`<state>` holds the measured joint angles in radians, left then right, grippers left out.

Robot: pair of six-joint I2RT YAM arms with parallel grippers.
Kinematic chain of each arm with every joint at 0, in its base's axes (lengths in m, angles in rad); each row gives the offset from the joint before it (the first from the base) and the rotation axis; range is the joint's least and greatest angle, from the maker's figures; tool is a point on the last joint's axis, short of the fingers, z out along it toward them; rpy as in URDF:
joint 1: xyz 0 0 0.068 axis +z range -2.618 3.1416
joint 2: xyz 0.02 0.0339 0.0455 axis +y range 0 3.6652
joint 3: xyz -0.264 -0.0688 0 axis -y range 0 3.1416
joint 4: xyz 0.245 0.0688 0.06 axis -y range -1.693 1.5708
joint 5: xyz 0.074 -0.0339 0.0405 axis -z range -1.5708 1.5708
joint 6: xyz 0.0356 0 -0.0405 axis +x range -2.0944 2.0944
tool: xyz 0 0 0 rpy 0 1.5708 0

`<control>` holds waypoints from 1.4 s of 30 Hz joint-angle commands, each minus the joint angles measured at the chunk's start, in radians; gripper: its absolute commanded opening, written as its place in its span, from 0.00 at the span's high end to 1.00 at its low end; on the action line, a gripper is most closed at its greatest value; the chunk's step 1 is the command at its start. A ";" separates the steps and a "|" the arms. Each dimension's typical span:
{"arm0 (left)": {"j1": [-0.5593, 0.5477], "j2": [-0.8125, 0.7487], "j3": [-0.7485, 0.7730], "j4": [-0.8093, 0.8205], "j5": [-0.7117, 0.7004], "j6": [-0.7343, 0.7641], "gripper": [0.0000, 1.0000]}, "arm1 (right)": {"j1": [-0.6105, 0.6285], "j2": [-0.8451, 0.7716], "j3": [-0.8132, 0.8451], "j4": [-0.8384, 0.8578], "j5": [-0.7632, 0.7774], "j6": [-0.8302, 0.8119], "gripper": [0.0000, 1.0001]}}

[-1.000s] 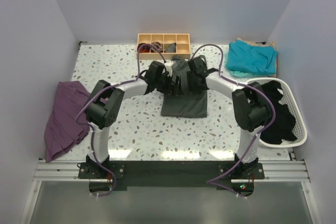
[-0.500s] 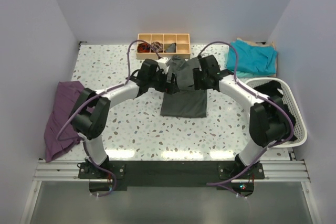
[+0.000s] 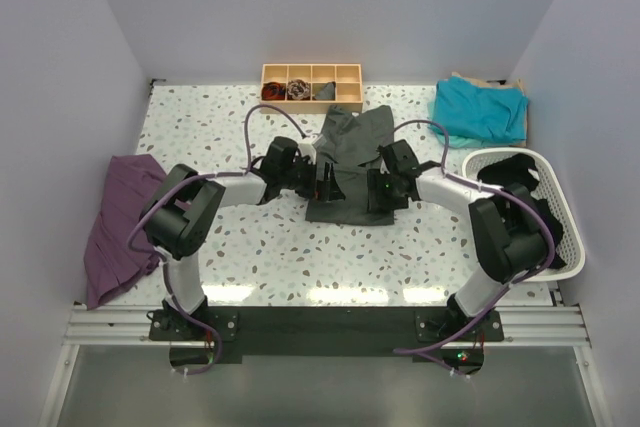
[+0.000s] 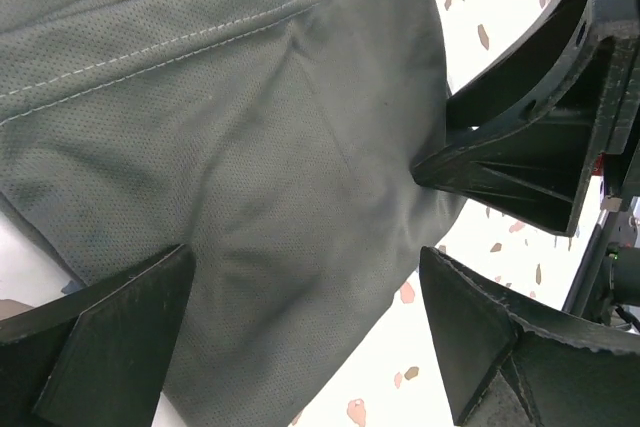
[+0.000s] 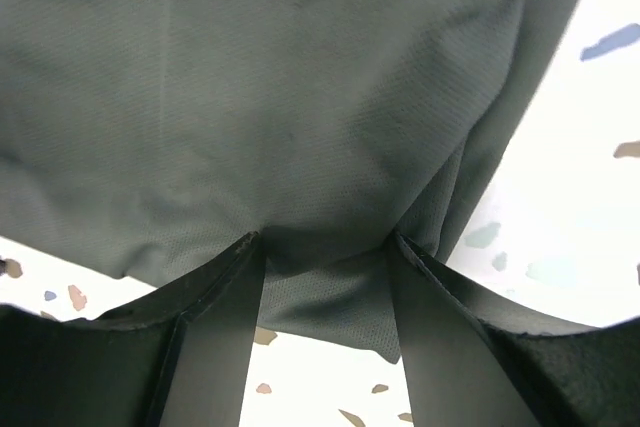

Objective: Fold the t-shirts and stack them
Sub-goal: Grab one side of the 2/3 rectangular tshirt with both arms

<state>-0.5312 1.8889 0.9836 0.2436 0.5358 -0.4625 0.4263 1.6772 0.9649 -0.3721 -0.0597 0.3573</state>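
The speckled table [image 3: 250, 237] carries everything. In its middle lies the charcoal grey t-shirt [image 3: 352, 147], partly folded: the near part is a flat rectangle, and the far part spreads loose and wrinkled toward the back edge. At the left edge a purple cloth [image 3: 120, 227] hangs partly over the side. At the right edge stands a white basket [image 3: 572, 237] with black clothes [image 3: 520, 172] inside. The teal t-shirt [image 3: 480, 110] lies folded in the far right corner, well apart from the grey one. A wooden tray [image 3: 347, 75] stands at the back edge, with small things in its left compartments; what they are I cannot tell.

Both arms reach inward and meet over the grey t-shirt, one on each side. The left gripper [image 4: 305, 252] is low over the cloth with its fingers wide apart and nothing between them but the fabric underneath. The right gripper [image 5: 326, 239] has its fingers apart too, more narrowly, with a fold of the grey cloth lying in the gap
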 commanded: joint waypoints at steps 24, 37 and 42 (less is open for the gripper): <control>-0.047 -0.160 0.004 -0.105 -0.166 0.076 0.00 | 0.000 -0.335 -0.123 -0.151 0.238 0.155 0.25; 0.007 -0.350 -0.397 0.081 -0.195 -0.005 0.00 | -0.001 -0.493 -0.397 0.019 0.087 0.301 0.24; 0.025 -0.320 -0.439 0.190 -0.125 -0.037 0.00 | -0.008 -0.464 -0.440 0.082 0.063 0.321 0.24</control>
<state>-0.5220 1.5520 0.5755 0.3275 0.3531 -0.4622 0.4286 1.2041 0.5484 -0.3897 0.0387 0.6334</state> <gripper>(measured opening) 0.997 0.757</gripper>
